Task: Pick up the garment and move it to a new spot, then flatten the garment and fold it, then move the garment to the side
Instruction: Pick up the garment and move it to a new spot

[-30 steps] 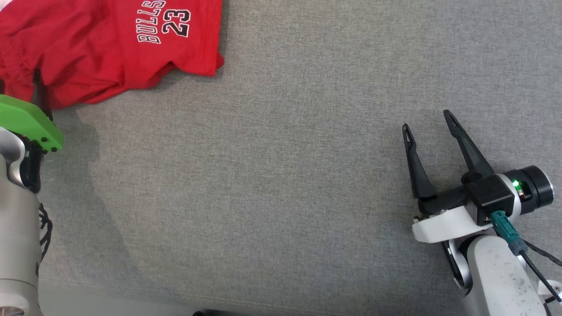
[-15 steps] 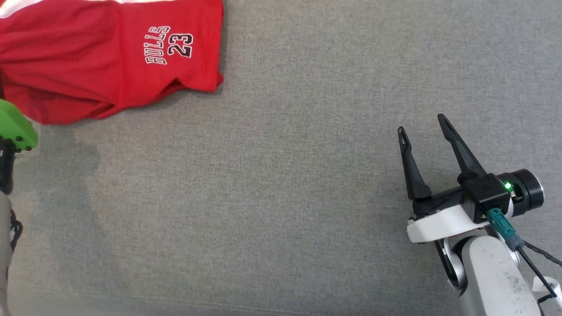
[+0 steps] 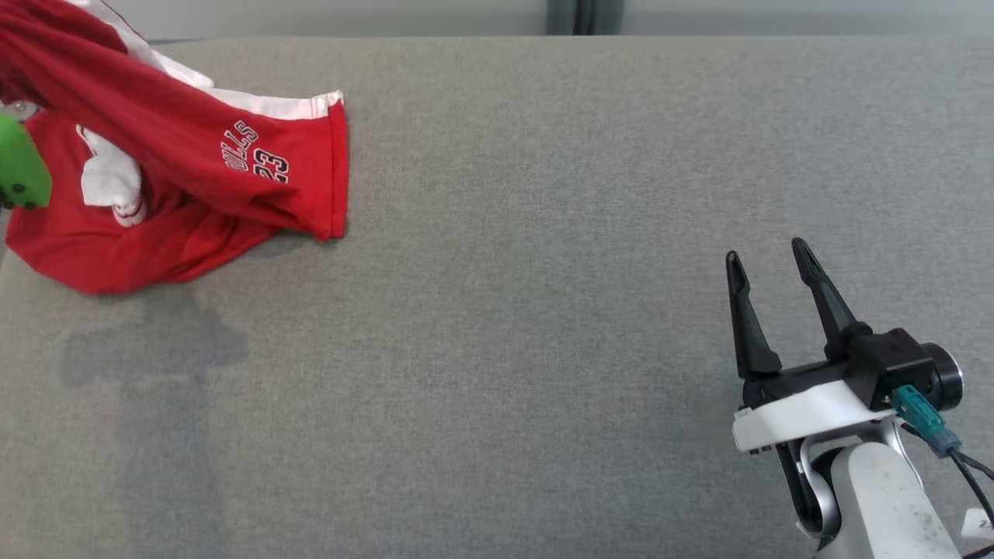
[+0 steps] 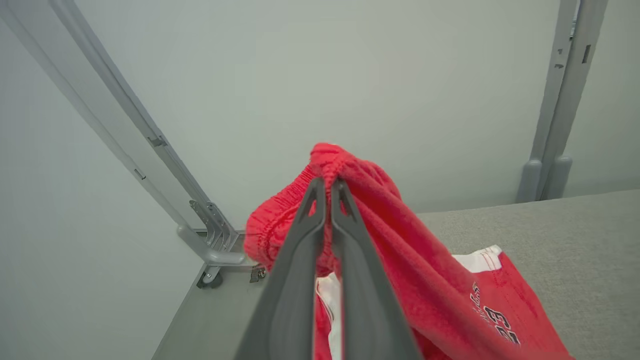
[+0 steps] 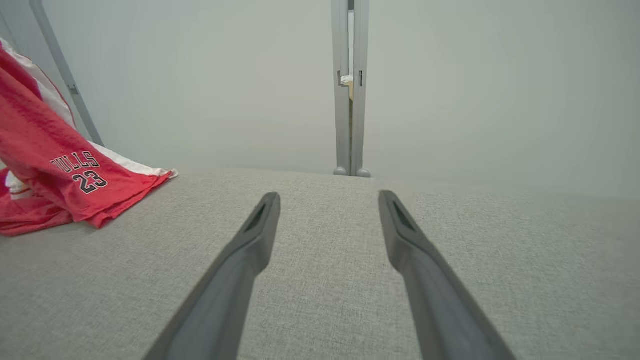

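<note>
As held now, garment: red fabric shorts (image 3: 194,178) with white side stripe (image 3: 264,103) and dark "BULLS 23" print (image 3: 256,159); one end raised off the surface, other end resting on it.
Place of garment: far left part of grey woven cloth surface (image 3: 505,310), close to its back edge; printed leg spread toward the middle, lower folds bunched underneath.
Left gripper (image 4: 328,187): two long dark fingers pressed almost together, pinching the gathered elastic waistband (image 4: 280,210); red cloth draped over both fingertips and falling down to the right in left wrist view.
Green plastic part (image 3: 19,163): at left edge of head view, overlapping the shorts in the picture.
Right gripper (image 3: 766,255): at lower right of head view, well apart from the shorts; fingers spread wide, bare cloth surface seen between them, tips pointing toward the back edge; held up off the surface.
Shadow (image 3: 147,349): dim patch on the surface, just in front of the shorts.
Background: pale plain wall (image 5: 200,75) behind the surface; upright grey metal post (image 5: 350,100) at the back edge, seen between the right fingers in right wrist view; slanted grey bar (image 4: 147,155) near the left corner in left wrist view.
</note>
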Motion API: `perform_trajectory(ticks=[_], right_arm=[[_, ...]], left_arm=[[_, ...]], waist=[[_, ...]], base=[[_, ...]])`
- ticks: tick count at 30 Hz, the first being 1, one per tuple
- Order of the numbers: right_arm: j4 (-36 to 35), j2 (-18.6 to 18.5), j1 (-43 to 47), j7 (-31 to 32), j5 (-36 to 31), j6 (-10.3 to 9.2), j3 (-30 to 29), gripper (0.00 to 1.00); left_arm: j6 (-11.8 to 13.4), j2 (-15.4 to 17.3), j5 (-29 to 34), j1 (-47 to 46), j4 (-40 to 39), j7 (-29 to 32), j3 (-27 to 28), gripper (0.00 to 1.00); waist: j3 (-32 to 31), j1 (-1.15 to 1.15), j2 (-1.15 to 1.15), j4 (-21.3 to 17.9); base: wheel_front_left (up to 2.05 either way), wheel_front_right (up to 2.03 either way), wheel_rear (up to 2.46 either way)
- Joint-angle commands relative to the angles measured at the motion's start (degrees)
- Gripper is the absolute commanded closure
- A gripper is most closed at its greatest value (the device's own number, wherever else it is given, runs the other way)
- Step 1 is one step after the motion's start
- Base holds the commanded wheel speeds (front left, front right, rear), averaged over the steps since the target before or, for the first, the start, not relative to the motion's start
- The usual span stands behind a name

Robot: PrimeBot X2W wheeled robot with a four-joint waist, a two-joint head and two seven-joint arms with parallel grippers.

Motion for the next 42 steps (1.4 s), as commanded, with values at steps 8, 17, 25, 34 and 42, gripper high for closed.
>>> perform_trajectory(ticks=[8, 17, 25, 34, 42], right_arm=[[0.66, -0.02, 2.84, -0.18, 2.20, -0.02, -1.68, 0.00], [0.13, -0.01, 2.00, -0.18, 3.04, -0.02, -3.07, 0.00], [-0.32, -0.02, 1.07, -0.18, 3.93, -0.02, -3.96, 0.00], [-0.31, -0.02, 0.13, -0.18, 4.06, -0.02, -3.73, 0.00], [0.23, -0.03, 1.03, -0.18, 2.78, -0.02, -3.91, 0.00]], left_arm=[[-0.07, -3.91, -2.17, -4.60, -10.50, 2.83, -7.02, 1.00], [0.14, -12.39, -5.09, -8.56, -17.80, 0.11, -9.38, 1.00], [0.77, -18.48, -8.79, 1.51, -16.33, -5.42, -10.26, 1.00], [1.94, -21.06, -11.03, 19.00, -9.19, -11.64, -9.98, 1.00], [3.21, -20.54, -8.79, 32.26, -14.49, -12.44, -2.82, 1.00]], waist=[[-7.01, 0.00, 0.00, -11.83], [-5.16, 0.00, 0.00, -17.60], [-1.81, 0.00, 0.00, -18.54], [0.00, 0.00, 0.00, -16.96], [-0.37, 0.00, 0.00, -14.45]], base=[[0.00, 0.00, 0.00], [0.00, 0.00, 0.00], [0.00, 0.00, 0.00], [0.00, 0.00, 0.00], [0.00, 0.00, 0.00]])
